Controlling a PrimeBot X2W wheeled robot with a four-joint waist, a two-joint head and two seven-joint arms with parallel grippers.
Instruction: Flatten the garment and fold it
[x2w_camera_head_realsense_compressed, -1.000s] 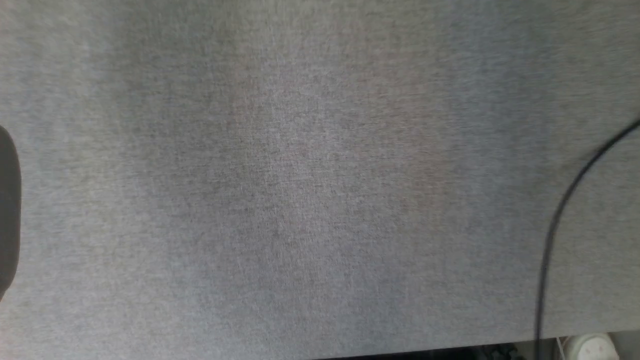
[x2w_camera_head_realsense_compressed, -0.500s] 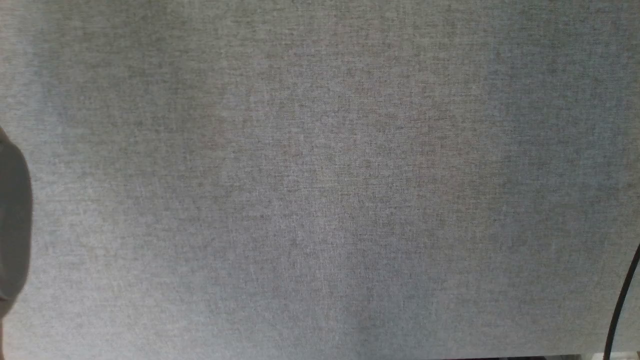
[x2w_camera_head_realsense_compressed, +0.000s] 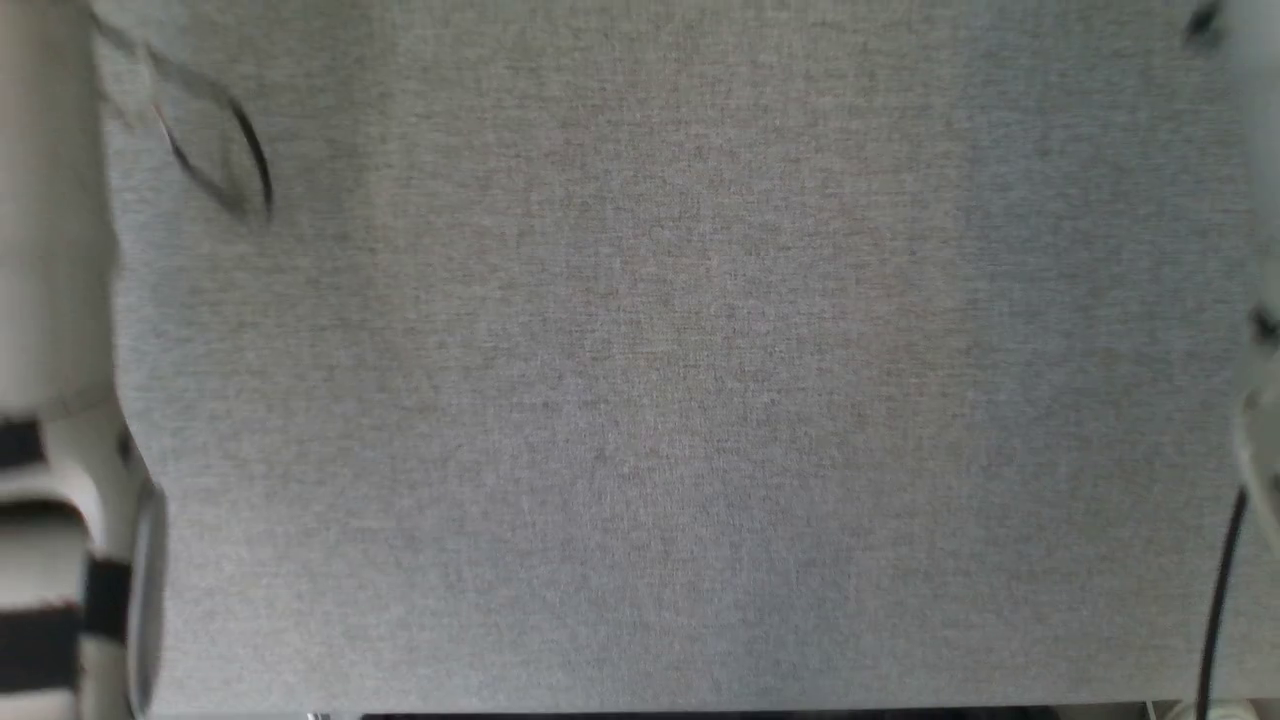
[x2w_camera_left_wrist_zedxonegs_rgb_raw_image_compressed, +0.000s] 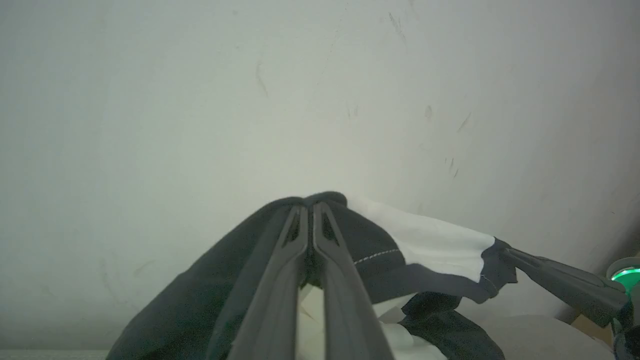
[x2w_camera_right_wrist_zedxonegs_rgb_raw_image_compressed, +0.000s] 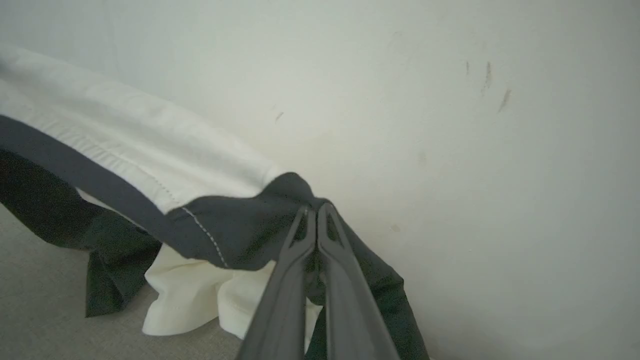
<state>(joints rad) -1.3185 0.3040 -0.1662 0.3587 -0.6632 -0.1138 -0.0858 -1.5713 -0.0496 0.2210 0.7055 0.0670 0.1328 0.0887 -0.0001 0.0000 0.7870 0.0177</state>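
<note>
In the left wrist view my left gripper (x2w_camera_left_wrist_zedxonegs_rgb_raw_image_compressed: 310, 212) is shut on black cloth of the garment (x2w_camera_left_wrist_zedxonegs_rgb_raw_image_compressed: 430, 242), a white shirt with black sleeves and trim. The shirt hangs stretched toward my right gripper (x2w_camera_left_wrist_zedxonegs_rgb_raw_image_compressed: 502, 250), which pinches its other black corner. Seen from the right wrist, my right gripper (x2w_camera_right_wrist_zedxonegs_rgb_raw_image_compressed: 316, 212) is shut on a black fold, and the garment (x2w_camera_right_wrist_zedxonegs_rgb_raw_image_compressed: 150, 140) runs off to the upper left with its white lower part bunched on the grey surface (x2w_camera_right_wrist_zedxonegs_rgb_raw_image_compressed: 40, 320). My pale left forearm (x2w_camera_head_realsense_compressed: 50, 300) rises along the left edge of the head view.
A grey cloth-covered table (x2w_camera_head_realsense_compressed: 640, 400) spreads across the head view. A black cable loop (x2w_camera_head_realsense_compressed: 235, 160) hangs near the left forearm and another black cable (x2w_camera_head_realsense_compressed: 1215, 600) runs down at the right edge. A pale scuffed wall (x2w_camera_right_wrist_zedxonegs_rgb_raw_image_compressed: 450, 125) stands behind the garment.
The head view has shifted. A pale forearm with black bands has come in along the left edge where a dark shape was, and a pale arm part shows at the right edge.
</note>
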